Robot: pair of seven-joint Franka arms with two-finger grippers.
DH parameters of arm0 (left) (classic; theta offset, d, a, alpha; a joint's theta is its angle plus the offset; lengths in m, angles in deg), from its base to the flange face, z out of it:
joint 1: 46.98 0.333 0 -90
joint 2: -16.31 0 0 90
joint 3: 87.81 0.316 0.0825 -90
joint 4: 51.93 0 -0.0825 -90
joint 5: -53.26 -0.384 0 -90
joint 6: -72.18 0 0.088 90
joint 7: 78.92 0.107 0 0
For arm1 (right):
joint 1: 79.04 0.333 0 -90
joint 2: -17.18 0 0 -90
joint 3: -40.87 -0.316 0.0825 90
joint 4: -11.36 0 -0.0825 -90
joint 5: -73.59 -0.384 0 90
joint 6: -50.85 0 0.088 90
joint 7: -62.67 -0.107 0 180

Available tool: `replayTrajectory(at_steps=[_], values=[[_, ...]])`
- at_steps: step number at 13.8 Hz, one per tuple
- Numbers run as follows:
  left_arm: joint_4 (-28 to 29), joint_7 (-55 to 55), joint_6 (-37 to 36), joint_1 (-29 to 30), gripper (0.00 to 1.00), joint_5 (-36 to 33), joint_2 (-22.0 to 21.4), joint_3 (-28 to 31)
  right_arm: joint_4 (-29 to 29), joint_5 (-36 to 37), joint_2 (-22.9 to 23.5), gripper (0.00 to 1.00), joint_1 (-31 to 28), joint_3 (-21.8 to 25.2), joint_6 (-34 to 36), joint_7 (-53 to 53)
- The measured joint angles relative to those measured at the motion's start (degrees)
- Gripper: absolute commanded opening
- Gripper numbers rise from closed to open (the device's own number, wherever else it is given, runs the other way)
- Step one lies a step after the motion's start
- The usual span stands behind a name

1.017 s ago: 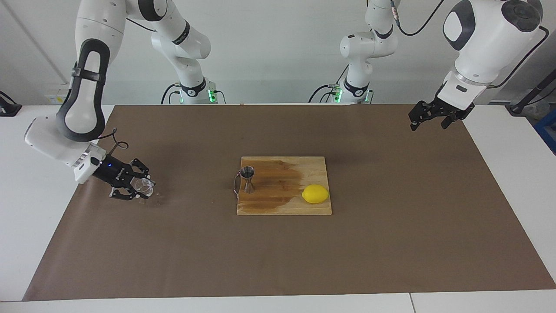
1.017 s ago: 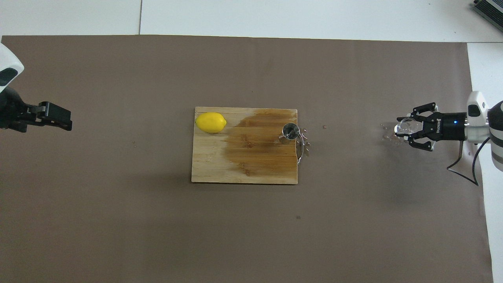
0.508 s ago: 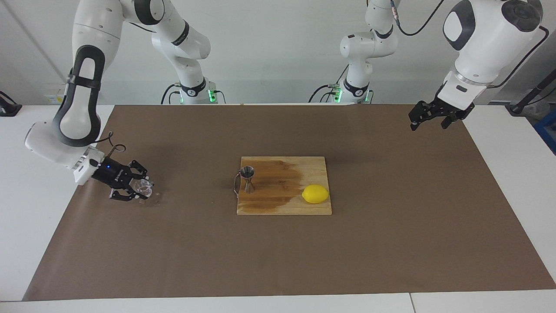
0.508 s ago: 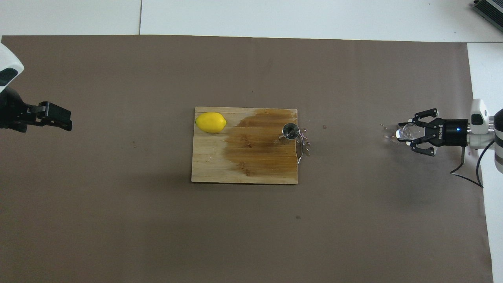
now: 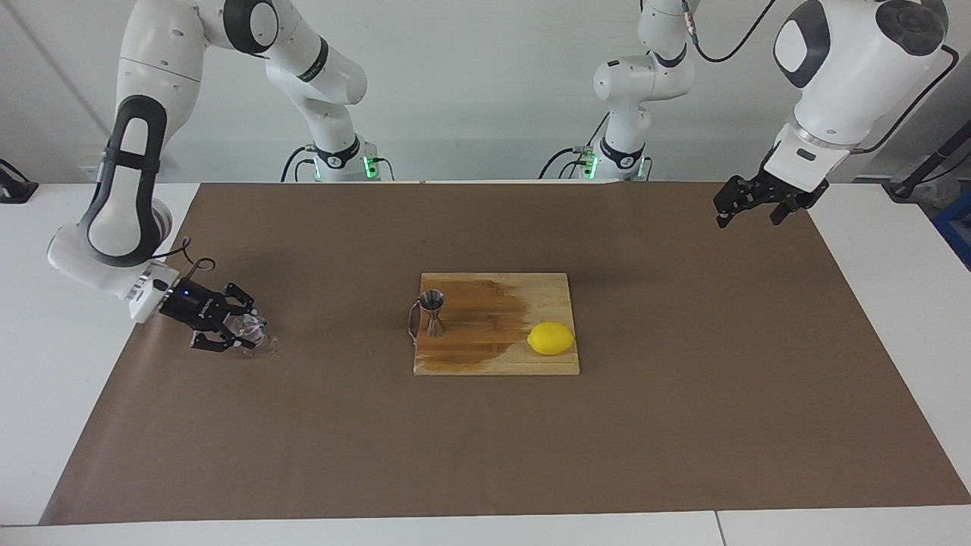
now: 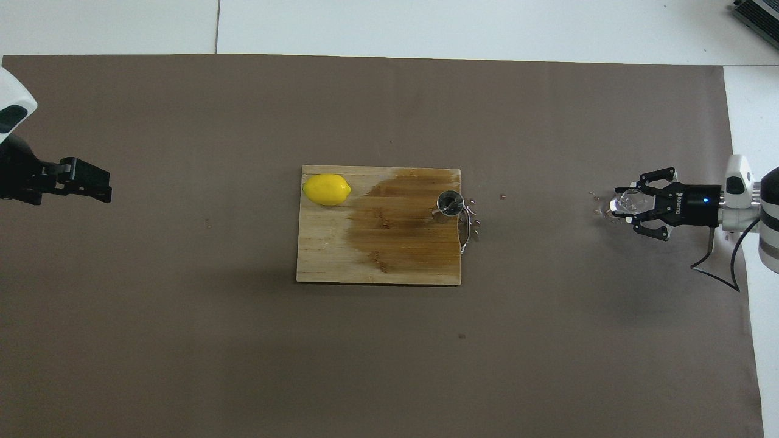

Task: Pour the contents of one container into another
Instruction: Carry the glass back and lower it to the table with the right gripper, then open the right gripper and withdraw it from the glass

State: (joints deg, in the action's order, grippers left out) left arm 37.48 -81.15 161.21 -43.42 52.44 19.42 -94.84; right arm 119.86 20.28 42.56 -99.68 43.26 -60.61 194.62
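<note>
Facing view, right arm: I reach low toward my end of the table, forearm slanting down, my right gripper [image 5: 241, 334] just above the brown paper, jaws closed around the clear glass cup [image 5: 249, 327], which lies tilted.
Facing view, left arm: waiting, raised; my left gripper [image 5: 747, 210] hangs over the paper's corner at my left end; its jaws stand open.
Facing view, table: the metal jigger [image 5: 433, 312] stands upright on the wooden cutting board [image 5: 493, 364], mid-table, well apart from the cup; a lemon [image 5: 551, 338] lies on the same board, and a dark wet stain spreads between them.
Overhead view, right arm: wrist slanting down, jaws cupping the glass [image 6: 627, 201]; droplets [image 6: 599, 211] dot the paper beside it.
Overhead view, table: small drops [image 6: 473, 220] lie beside the board's edge next to the jigger [image 6: 451, 202]; white table [image 6: 426, 24] frames the brown paper [image 6: 389, 353].
</note>
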Motion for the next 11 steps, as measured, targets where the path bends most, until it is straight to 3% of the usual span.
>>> replayTrajectory(at_steps=[3, 4, 5, 6, 11], values=[[0.0, 0.0, 0.0, 0.0, 1.0, 0.0, 0.0, 0.0, 0.7, -0.4, 0.0, 0.42, 0.0, -0.1, -1.2, 0.1], [0.0, 0.0, 0.0, 0.0, 1.0, 0.0, 0.0, 0.0, 1.0, -0.6, 0.0, 0.52, 0.0, -0.1, -1.5, 0.1], [0.0, 0.0, 0.0, 0.0, 1.0, 0.0, 0.0, 0.0, 1.2, -0.6, 0.0, 0.86, 0.0, -0.1, -1.7, 0.2], [0.0, 0.0, 0.0, 0.0, 1.0, 0.0, 0.0, 0.0, 1.2, -0.6, 0.0, 1.0, 0.0, -0.1, -1.7, 0.3], [0.0, 0.0, 0.0, 0.0, 1.0, 0.0, 0.0, 0.0, 0.7, -1.2, -0.1, 1.0, 0.1, -0.3, -2.5, 1.5]])
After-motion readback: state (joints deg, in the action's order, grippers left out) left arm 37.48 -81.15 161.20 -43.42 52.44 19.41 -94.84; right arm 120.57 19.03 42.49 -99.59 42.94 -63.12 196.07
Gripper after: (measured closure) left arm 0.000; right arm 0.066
